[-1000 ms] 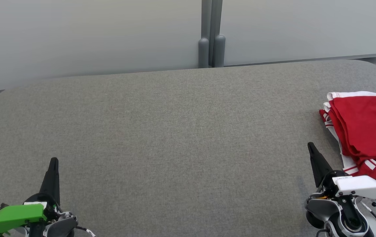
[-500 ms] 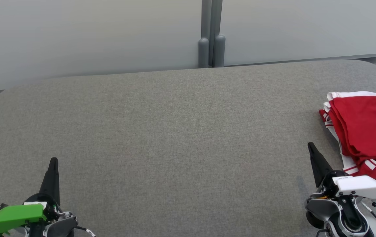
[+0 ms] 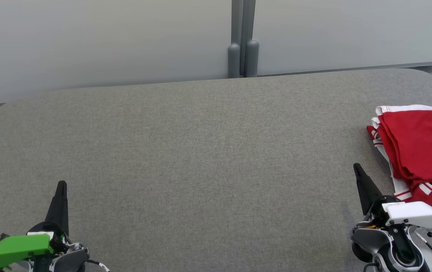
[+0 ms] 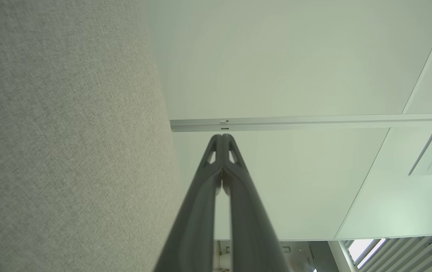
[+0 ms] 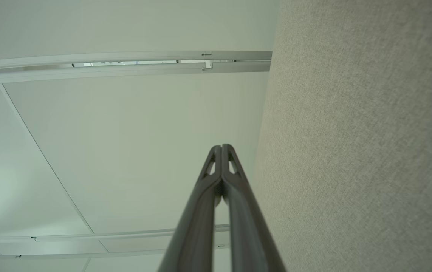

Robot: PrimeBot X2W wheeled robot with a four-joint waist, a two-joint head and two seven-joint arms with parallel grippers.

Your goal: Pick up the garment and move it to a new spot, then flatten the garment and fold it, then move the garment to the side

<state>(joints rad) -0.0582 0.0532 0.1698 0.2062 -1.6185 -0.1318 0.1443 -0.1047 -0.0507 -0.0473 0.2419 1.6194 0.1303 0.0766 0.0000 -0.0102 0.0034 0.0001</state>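
Observation:
The garment (image 3: 420, 151), red with white stripes and trim, lies folded in layers at the right edge of the grey table (image 3: 200, 158). My right gripper (image 3: 357, 167) is shut and holds nothing, its tip just left of the garment's near corner and apart from it. At the lower left of the head view my left gripper (image 3: 61, 184) is shut too, far from the garment. Each wrist view shows its own gripper, left (image 4: 221, 136) and right (image 5: 221, 146), with tips pressed together and nothing between them.
A pale partition wall (image 3: 106, 41) with a grey post (image 3: 242, 45) runs behind the table. The table's rounded corners show at far left and far right. The wrist views look along the fabric surface (image 4: 49, 132) toward white panels.

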